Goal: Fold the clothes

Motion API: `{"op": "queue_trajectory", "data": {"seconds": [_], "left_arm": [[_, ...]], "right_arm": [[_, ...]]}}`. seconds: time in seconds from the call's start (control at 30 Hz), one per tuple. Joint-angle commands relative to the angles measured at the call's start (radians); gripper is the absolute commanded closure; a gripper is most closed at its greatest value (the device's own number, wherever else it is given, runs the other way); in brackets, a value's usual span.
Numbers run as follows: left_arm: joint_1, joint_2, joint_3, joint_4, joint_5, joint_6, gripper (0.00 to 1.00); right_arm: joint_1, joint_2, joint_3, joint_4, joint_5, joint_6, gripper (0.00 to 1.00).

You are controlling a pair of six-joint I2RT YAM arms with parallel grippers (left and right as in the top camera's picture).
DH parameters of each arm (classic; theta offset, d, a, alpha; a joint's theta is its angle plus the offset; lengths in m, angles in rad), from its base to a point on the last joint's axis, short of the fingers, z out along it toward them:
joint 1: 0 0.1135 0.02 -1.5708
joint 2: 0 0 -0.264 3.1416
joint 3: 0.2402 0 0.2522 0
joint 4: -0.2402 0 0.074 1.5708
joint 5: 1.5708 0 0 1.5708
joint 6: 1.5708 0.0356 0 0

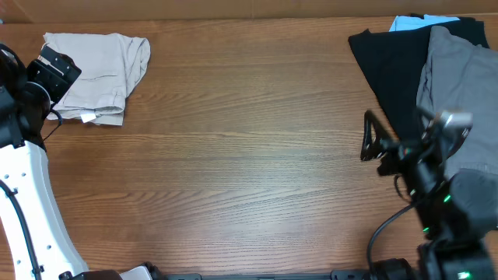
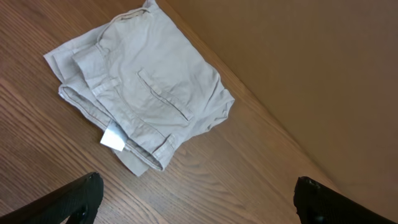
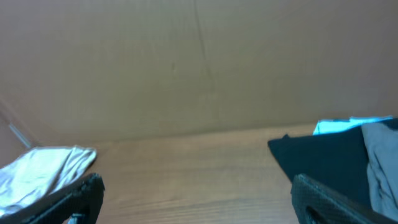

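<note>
The beige khaki shorts (image 1: 97, 66) lie folded into a compact pile at the far left corner of the table. In the left wrist view they (image 2: 146, 84) show a back pocket and a small white label (image 2: 114, 138) sticking out at the near edge. My left gripper (image 1: 53, 71) is open and empty, hovering just left of the shorts; its fingers (image 2: 199, 196) frame bare wood short of the pile. My right gripper (image 1: 367, 138) is open and empty at the right side, far from the shorts, which show small in the right wrist view (image 3: 43, 171).
A black garment (image 1: 389, 62) and grey shorts (image 1: 459, 78) lie piled at the far right, with a light blue item (image 1: 412, 22) behind them. The wooden table (image 1: 249, 155) ends at a brown back wall (image 3: 199, 62).
</note>
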Motion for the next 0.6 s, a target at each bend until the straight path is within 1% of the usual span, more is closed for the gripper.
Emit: {"op": "queue_trajectory", "data": {"seconds": [0.0, 0.1, 0.23, 0.4, 0.57], "left_arm": [[-0.004, 0.004, 0.003, 0.003, 0.008, 0.023, 0.00], [-0.004, 0.004, 0.003, 0.003, 0.008, 0.023, 0.00], [-0.004, 0.004, 0.003, 0.003, 0.008, 0.023, 0.00], [-0.004, 0.004, 0.003, 0.003, 0.008, 0.023, 0.00], [-0.004, 0.004, 0.003, 0.003, 0.008, 0.023, 0.00]], "right_arm": [[0.000, -0.123, -0.220, 0.138, 0.043, -0.005, 0.00], [0.001, -0.220, -0.388, 0.227, 0.044, -0.005, 0.00], [0.000, -0.325, -0.540, 0.251, 0.045, -0.005, 0.00], [0.000, -0.436, -0.654, 0.251, 0.044, -0.005, 0.00], [-0.007, -0.518, -0.726, 0.250, 0.043, -0.004, 0.00]]}}
